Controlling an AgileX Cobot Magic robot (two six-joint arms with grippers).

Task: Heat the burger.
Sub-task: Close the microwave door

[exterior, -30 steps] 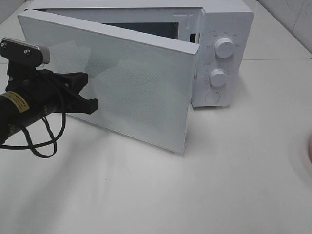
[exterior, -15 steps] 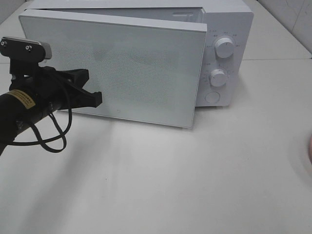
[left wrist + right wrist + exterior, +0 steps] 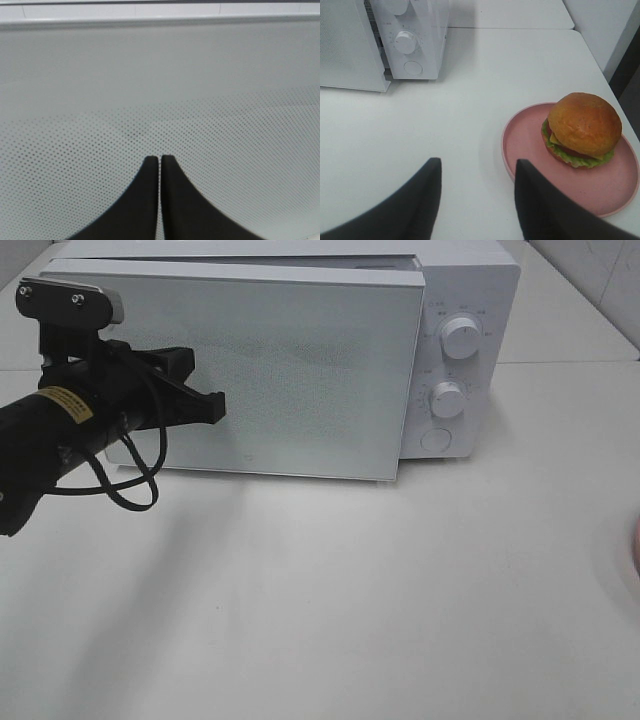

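Observation:
The burger point(image 3: 583, 127), an orange-brown bun with lettuce, sits on a pink plate point(image 3: 615, 187) in the right wrist view. My right gripper point(image 3: 476, 165) hovers open over the table just beside the plate, with nothing between its fingers. The white microwave point(image 3: 470, 280) stands at the back, and its door point(image 3: 300, 370) is swung almost flush against the body. My left gripper point(image 3: 215, 408) is shut, and its tips rest against the dotted face of the door point(image 3: 160, 90). In the left wrist view the fingers point(image 3: 150, 200) are pressed together.
Two knobs point(image 3: 460, 337) point(image 3: 447, 398) and a round button point(image 3: 435, 439) sit on the microwave's right panel. A sliver of the pink plate point(image 3: 636, 540) shows at the right edge of the high view. White tabletop point(image 3: 350, 610) stretches in front of the microwave.
The microwave door has swung from wide open to nearly shut. My left gripper has moved up and to the right, staying against the door face. The right gripper has not moved.

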